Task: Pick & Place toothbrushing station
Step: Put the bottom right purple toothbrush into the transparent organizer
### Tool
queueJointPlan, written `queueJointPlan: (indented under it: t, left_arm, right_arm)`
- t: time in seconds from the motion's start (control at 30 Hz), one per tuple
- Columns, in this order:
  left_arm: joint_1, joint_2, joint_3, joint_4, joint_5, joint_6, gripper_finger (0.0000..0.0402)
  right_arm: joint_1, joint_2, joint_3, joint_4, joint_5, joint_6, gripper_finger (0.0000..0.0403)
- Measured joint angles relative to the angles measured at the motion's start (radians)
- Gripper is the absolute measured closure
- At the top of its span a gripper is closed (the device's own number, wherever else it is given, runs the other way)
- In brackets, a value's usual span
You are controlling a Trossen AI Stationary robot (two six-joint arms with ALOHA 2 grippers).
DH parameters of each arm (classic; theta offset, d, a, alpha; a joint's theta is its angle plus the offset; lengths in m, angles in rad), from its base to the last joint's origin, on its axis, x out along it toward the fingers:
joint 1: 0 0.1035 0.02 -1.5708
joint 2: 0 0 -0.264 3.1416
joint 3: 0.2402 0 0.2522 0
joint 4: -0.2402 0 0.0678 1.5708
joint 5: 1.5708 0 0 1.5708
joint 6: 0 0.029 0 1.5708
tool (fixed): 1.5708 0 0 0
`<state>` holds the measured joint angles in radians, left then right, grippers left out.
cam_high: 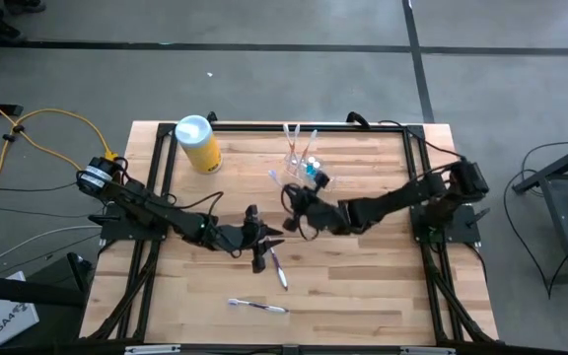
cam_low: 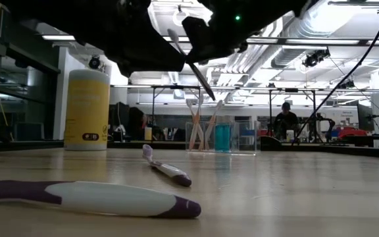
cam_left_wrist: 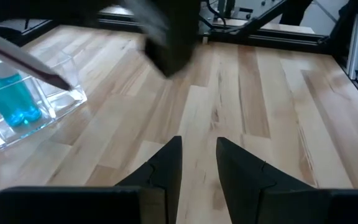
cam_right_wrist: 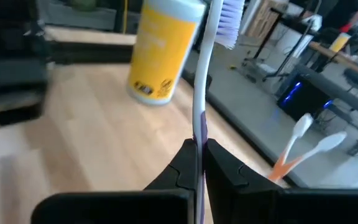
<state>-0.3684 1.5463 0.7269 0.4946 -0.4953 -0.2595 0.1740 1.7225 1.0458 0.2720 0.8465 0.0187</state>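
High view, left to right: one yellow cylindrical canister with a pale blue lid (cam_high: 198,143) stands upright near the far left of the pale wooden plank counter (cam_high: 363,286). Nearer the middle, the left claw (cam_high: 260,241) hovers over the counter with its fingers narrowly apart and nothing between them. Just beside it lies one white-and-purple toothbrush (cam_high: 279,268), and a second white-and-purple toothbrush (cam_high: 257,307) lies near the front edge. Behind the centre stands the single small clear plastic holder cup (cam_high: 302,168), upright, holding pale toothbrushes and a blue item. The right claw (cam_high: 292,197) sits just in front of it, clamped on a third toothbrush with a white handle and lilac bristles (cam_right_wrist: 202,74).

Low view shows the cup (cam_low: 224,135) has side-by-side compartments: two orange-and-white brushes (cam_low: 199,125) lean in one, a blue bottle (cam_low: 222,137) stands in the next. A person (cam_low: 285,120) sits in the room beyond. Right wrist view shows the gripped brush's head pointing away from the claw.
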Motion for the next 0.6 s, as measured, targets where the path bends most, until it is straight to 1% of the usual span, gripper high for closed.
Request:
queueJointPlan:
  t: [0.13, 0.23, 0.3, 0.37, 0.43, 0.5, 0.6]
  left_arm:
    - [-0.011, 0.000, 0.000, 0.000, 0.000, 0.000, 0.0307]
    - [-0.017, 0.000, 0.000, 0.000, 0.000, -0.001, 0.0307]
    - [-0.017, 0.000, 0.000, 0.000, 0.000, -0.001, 0.0307]
    - [-0.017, 0.000, 0.000, 0.000, 0.000, -0.003, 0.0307]
    - [-0.017, 0.000, 0.000, 0.000, 0.000, -0.003, 0.0307]
    - [-0.017, 0.000, 0.000, 0.002, 0.000, -0.003, 0.0307]
    - [-0.017, 0.000, 0.000, 0.013, 0.000, -0.003, 0.0307]
  right_arm:
    - [-0.041, 0.000, 0.000, 0.030, 0.014, -0.045, 0.0399]
    - [-0.074, -0.001, -0.017, 0.067, 0.005, -0.053, 0.0399]
    - [-0.102, -0.001, -0.062, 0.164, -0.043, -0.091, 0.0399]
    - [-0.138, -0.003, -0.109, 0.298, -0.142, -0.129, 0.0399]
    - [-0.175, -0.042, -0.161, 0.404, -0.237, -0.144, 0.0399]
    - [-0.198, -0.082, -0.197, 0.488, -0.298, -0.132, 0.0399]
    - [-0.201, -0.158, -0.275, 0.475, -0.285, -0.143, 0.0399]
